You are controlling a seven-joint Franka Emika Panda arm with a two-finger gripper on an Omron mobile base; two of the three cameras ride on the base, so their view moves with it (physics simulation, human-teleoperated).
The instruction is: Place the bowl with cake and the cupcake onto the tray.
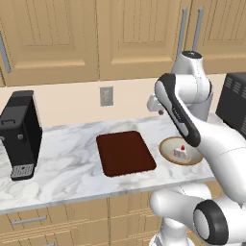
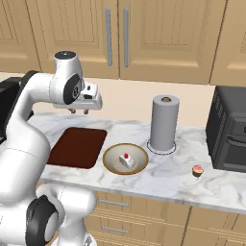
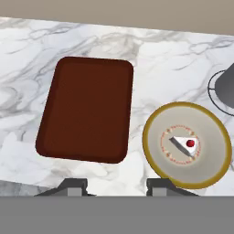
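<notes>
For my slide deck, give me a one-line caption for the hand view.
Open gripper high above marble counter, dark-brown tray beside tan bowl with cake.

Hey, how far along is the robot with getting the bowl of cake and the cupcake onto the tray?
Nothing is placed yet. The tray holds nothing. The bowl with cake sits on the counter beside it, and the cupcake stands near the black oven. The gripper hovers above the counter, holding nothing, its jaws apart. Both items remain to move.
</notes>
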